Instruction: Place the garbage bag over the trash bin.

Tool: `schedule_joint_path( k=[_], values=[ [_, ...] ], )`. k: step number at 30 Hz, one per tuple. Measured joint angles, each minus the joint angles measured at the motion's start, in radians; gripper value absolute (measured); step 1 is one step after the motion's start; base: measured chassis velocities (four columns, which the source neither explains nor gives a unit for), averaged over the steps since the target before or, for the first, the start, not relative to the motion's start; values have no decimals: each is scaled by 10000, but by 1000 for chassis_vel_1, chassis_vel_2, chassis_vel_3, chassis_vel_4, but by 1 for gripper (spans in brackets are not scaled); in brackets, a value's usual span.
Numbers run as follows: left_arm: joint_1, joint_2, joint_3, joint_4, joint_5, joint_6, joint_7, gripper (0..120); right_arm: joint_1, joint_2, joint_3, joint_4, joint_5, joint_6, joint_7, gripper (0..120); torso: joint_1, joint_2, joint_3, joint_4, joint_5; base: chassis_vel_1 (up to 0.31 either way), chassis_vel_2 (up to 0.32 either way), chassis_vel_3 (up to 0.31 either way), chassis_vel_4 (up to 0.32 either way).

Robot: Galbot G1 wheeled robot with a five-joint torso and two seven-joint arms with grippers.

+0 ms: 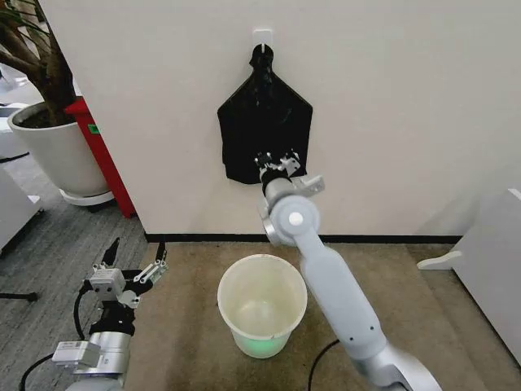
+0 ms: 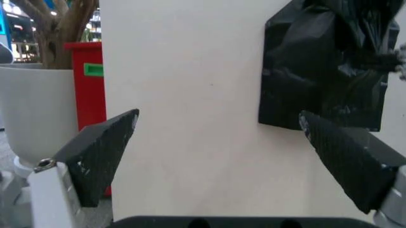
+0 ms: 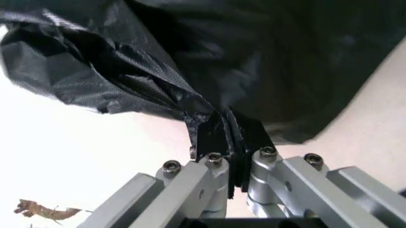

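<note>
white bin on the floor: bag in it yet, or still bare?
Bare. The small round white plastic bin stands upright and open, its pale greenish bottom visible. The glossy black plastic bag hangs on the wall, pinched by the right gripper.

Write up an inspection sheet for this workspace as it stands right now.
Surface: brown carpet before a white wall; grey floor to the robot's left.
Job's things: glossy black plastic garbage bag hangs from a wall hook; small round white plastic trash bin stands upright, unlined, below it.
Clutter: nothing seen.
Grippers: right end effector raised, shut on the bag's lower edge; left end effector also raised, open, holding nothing.
Cables: black cables along the left arm.
Surroundings: large white plant pot, red box, white furniture on the right.
</note>
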Motion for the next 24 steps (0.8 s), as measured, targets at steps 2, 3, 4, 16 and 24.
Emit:
schedule_joint_path(
  k=[2, 3, 4, 16, 24],
  values=[
    [19, -16, 17, -17, 33, -22, 10, 100, -315, -87, 22, 182, -1, 2, -14, 0, 0, 0, 0, 1, 0, 0, 0, 0, 0],
    [27, -23, 23, -30, 46, -30, 14, 100, -511, -137, 25, 293, -2, 3, -29, 0, 0, 0, 0, -1, 1, 0, 0, 0, 0],
    [36, -35, 28, -49, 59, -36, 17, 100, -699, -184, 28, 395, -9, 3, -48, 0, 0, 0, 0, 0, 0, 0, 0, 0, 0],
    [194, -137, 31, -233, 148, -172, 41, 100, -876, -471, -10, 1166, 46, -2, -35, 0, 0, 0, 0, 0, -2, 0, 0, 0, 0],
    [273, -150, -16, -368, 155, -217, 37, 100, -1196, -742, -83, 1531, 130, -52, -72, 0, 0, 0, 1, 1, -1, 0, 0, 0, 0]
  ],
)
